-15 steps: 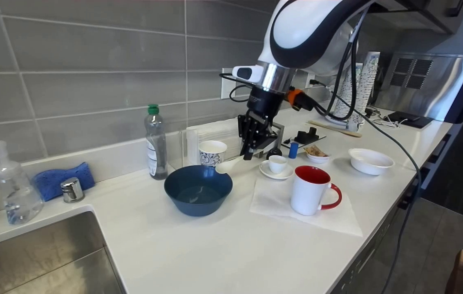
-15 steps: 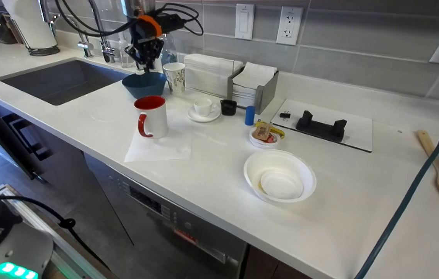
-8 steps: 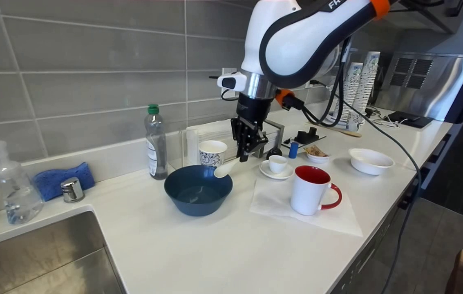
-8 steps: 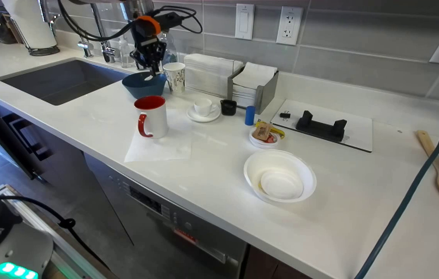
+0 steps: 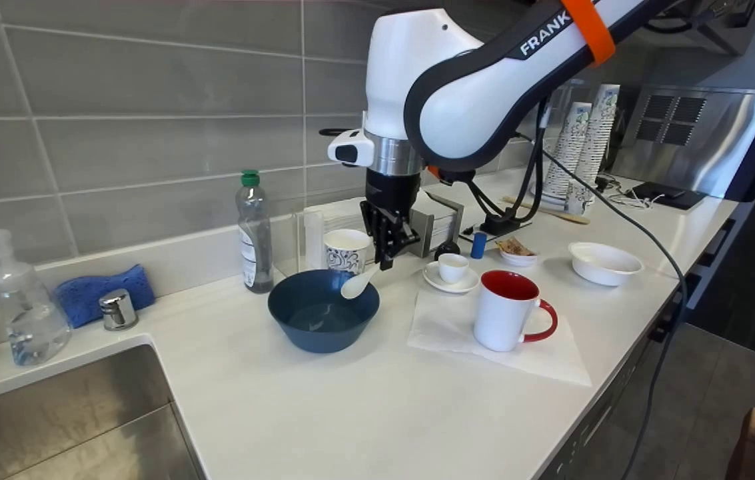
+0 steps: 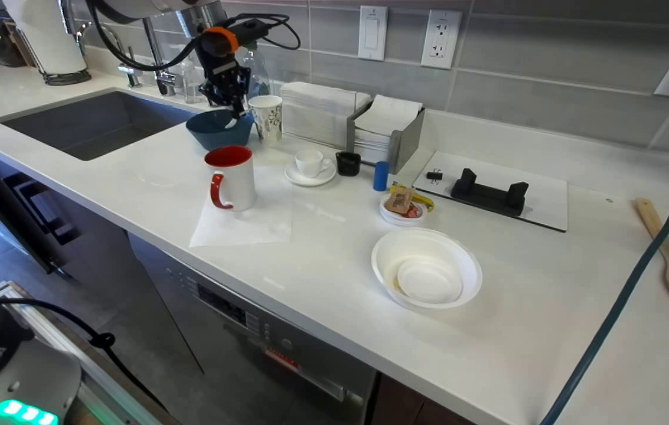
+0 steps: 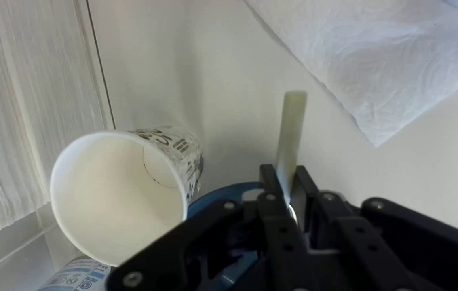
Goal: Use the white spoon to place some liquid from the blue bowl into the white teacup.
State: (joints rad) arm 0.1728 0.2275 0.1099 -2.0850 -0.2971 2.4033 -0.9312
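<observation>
The white table [image 5: 324, 420] fills the lower middle of the frame in an exterior view and carries the dishes. The robot arm [image 5: 477, 113] slants in from the upper right. The blue bowl [image 5: 320, 339] stands upright left of centre; a faint sheen low inside suggests liquid, level not determinable. The claw [image 7: 284, 170], at the bottom of the wrist view, is closed firmly on a slim white handle [image 7: 291, 127], with no spare gap noted. The red-handled mug [image 5: 509, 312] stands right of centre, apart from the bowl. A patterned paper cup [image 5: 344, 257] stands near centre, just behind the bowl. The white teacup [image 5: 453, 269] sits upright on its saucer [image 5: 450, 288], right of centre. Smallest, the white spoon [image 5: 355, 287] is tilted, scoop toward the lower left, over the bowl's right inner side; contact with wall or liquid cannot be told. Assessment: scooping is the step in hand, probably at its start. The next move calls for dipping the scoop, levelling it, then lifting clear of the rim before carrying toward the teacup.
</observation>
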